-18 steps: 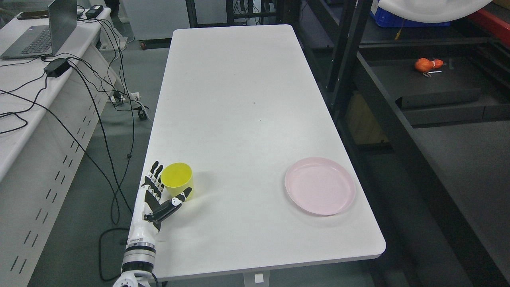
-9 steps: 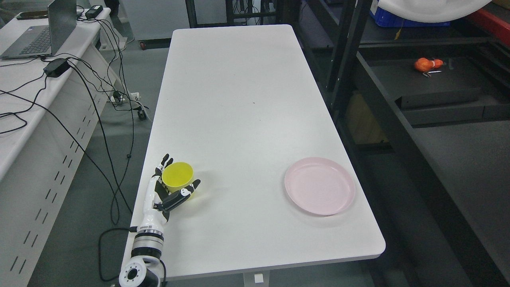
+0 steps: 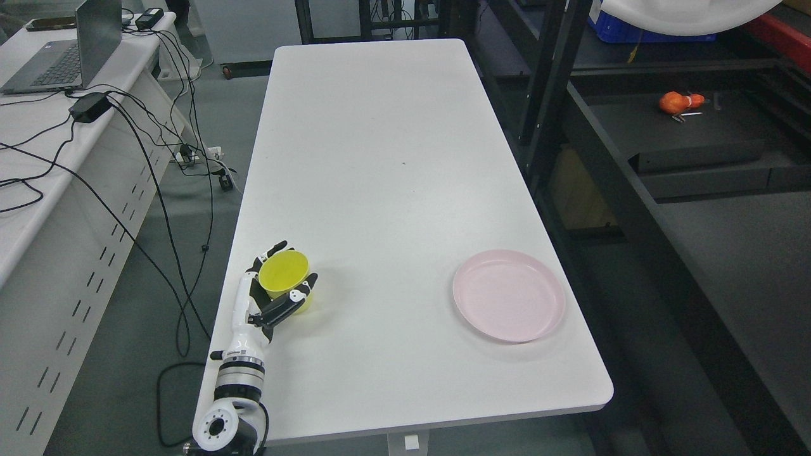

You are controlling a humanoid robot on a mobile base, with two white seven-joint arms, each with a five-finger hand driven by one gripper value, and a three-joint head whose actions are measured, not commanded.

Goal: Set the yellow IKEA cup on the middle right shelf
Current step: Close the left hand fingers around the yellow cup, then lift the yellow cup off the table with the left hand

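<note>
The left hand, white with black finger segments, reaches in from the lower left edge and has its fingers wrapped around the yellow plastic cup: the thumb crosses the near side of the cup and the other fingertips show past its far left rim. The cup stands near the left edge of the long white tabletop, mouth upward, tilted slightly; whether its base touches the surface cannot be told. Well apart to the right, near the right edge, a round pale pink plate lies flat. Right of the tabletop rises a black metal shelf unit, and on one of its dark shelves lies a small orange object, too small to make out. At the far left a white desk carries a grey laptop and a tangle of black cables. The right arm does not show.
</note>
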